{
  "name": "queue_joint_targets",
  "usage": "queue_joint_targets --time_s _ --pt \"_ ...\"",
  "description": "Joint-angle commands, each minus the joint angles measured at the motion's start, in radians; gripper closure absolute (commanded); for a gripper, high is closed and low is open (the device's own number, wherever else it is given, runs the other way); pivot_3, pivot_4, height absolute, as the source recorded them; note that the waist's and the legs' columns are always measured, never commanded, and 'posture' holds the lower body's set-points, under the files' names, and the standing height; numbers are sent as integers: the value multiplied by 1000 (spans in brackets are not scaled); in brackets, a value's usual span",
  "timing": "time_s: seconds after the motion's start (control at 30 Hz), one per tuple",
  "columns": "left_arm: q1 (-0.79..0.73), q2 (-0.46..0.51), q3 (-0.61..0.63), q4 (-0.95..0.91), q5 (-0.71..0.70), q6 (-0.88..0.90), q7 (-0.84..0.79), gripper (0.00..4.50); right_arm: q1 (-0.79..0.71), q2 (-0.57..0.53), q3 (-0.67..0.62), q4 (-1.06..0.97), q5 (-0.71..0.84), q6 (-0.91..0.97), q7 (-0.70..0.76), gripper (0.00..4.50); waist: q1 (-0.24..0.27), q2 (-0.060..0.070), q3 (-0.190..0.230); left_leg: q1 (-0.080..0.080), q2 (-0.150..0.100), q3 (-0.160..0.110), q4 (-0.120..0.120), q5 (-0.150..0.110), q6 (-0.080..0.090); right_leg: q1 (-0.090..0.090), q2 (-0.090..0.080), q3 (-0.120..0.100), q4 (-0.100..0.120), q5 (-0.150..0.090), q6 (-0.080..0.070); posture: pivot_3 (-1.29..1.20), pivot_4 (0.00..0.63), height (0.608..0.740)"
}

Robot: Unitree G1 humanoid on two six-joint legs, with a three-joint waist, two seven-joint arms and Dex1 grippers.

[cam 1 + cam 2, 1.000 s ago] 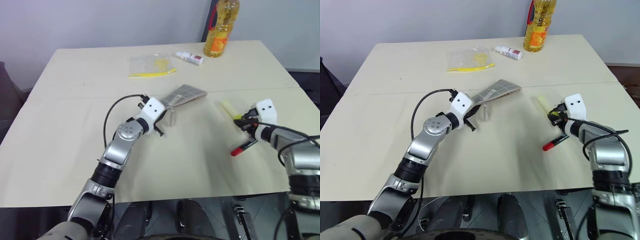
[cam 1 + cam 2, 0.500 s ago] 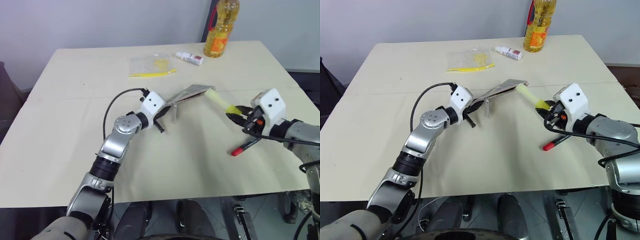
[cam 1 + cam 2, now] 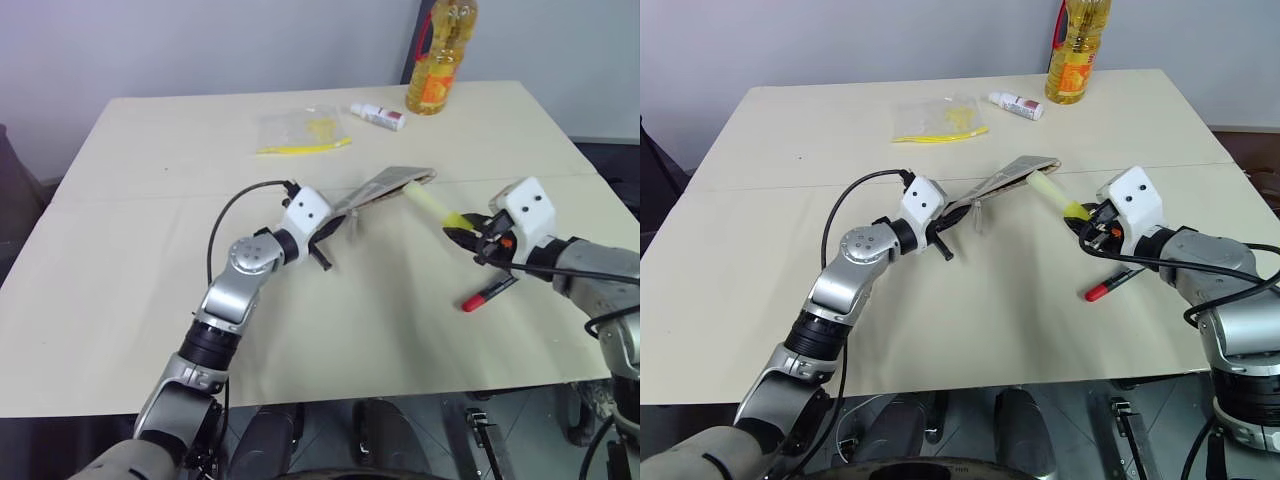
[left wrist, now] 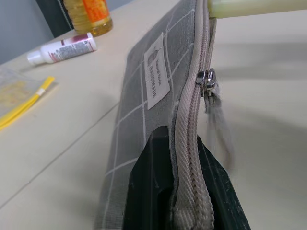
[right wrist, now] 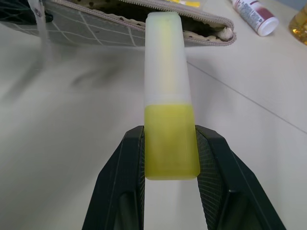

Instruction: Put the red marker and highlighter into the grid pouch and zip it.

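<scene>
Highlighter [image 5: 170, 96] sits clamped by its bright yellow cap between the fingers of the right pincer [image 3: 1087, 222], its pale end now touching the open mouth of the grid pouch [image 3: 1015, 173]; a second ago it lay on the worktop [image 3: 760, 260] just ahead of that pincer, well apart from the pouch. Left pincer [image 4: 184, 191] is clenched on the pouch's zipper edge and holds it tilted up off the worktop, higher than before. Red marker [image 3: 1113, 284] lies flat on the worktop just below and right of the right pincer, unmoved. Beyond the pouch rest a clear bag [image 3: 300, 130], a small white tube [image 3: 379, 116] and an oil bottle [image 3: 437, 60].
</scene>
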Motion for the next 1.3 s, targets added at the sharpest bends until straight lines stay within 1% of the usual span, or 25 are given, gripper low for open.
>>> queue_joint_targets --time_s 0.03,0.13,0.3,0.4,0.5,0.63,0.8,0.93,1.0,1.07,1.13,1.2,1.27,1.3 --pt "4 17 -18 -66 -5 -28 -26 4500 -15 -19 -11 -14 3 -4 2 3616 0 0 0 0 0 0 0 0 0 0 0 0 0 0 0 0 150 740" --pt "8 45 -42 -71 20 -66 -48 4500 -4 -47 0 -20 -5 5 16 3616 0 0 0 0 0 0 0 0 0 0 0 0 0 0 0 0 150 740" --pt "6 122 -104 -52 81 -173 -98 4500 30 -143 44 -54 -33 -10 63 3616 0 0 0 0 0 0 0 0 0 0 0 0 -1 0 -1 0 150 740" --pt "2 141 -118 -46 89 -213 -125 4500 22 -161 68 -82 -29 -5 78 3616 0 0 0 0 0 0 0 0 0 0 0 0 -1 -2 -3 0 150 740" --pt "5 149 -127 -51 82 -244 -154 4500 11 -182 114 -112 -46 -12 92 3616 0 0 0 -1 0 0 0 0 0 0 -1 0 -1 -2 -3 0 150 740" --pt "10 159 -145 -66 64 -273 -223 4500 -12 -222 210 -159 -86 -51 133 3616 0 0 0 -1 0 0 0 0 0 -1 -1 0 -1 -2 -3 0 150 740" --pt "11 164 -149 -74 43 -284 -276 4500 -64 -218 309 -189 -124 -77 163 3616 -1 0 0 -2 0 0 0 0 0 -2 -1 0 -2 -2 -3 0 150 740" --pt "13 173 -137 -73 42 -278 -295 4500 -90 -201 317 -177 -126 -64 167 3616 0 0 0 -3 0 0 0 0 0 -2 -1 0 -2 -2 -3 0 150 740" --pt "19 172 -127 -73 39 -261 -290 4500 -88 -205 297 -178 -116 -57 175 2569 0 0 0 -3 0 0 0 0 0 -2 -1 0 -2 -2 -3 0 150 740" --pt "20 172 -121 -69 45 -244 -277 4500 -77 -208 267 -186 -102 -55 180 1670 0 0 0 -3 0 0 0 0 0 -2 -1 0 -2 -2 -3 0 150 740" --pt "18 165 -114 -60 47 -213 -258 4500 -53 -197 184 -201 -61 -42 178 678 1 0 0 -3 0 0 0 -1 1 -2 -1 0 -2 -1 -2 0 150 740" --pt "15 153 -108 -51 47 -185 -234 4500 -31 -184 111 -212 -22 -20 173 678 1 0 0 -3 0 0 0 -1 1 -2 -1 0 -2 0 -1 0 150 740" --pt "13 136 -109 -38 51 -162 -208 4500 -7 -147 1 -219 36 58 145 678 1 0 0 -3 0 0 1 -1 1 -2 -1 0 -1 0 0 0 150 740" --pt "12 131 -109 -33 53 -156 -200 4500 1 -134 -35 -221 57 87 134 678 1 0 0 -3 0 0 1 -1 1 -2 -1 0 -1 0 0 0 150 740"
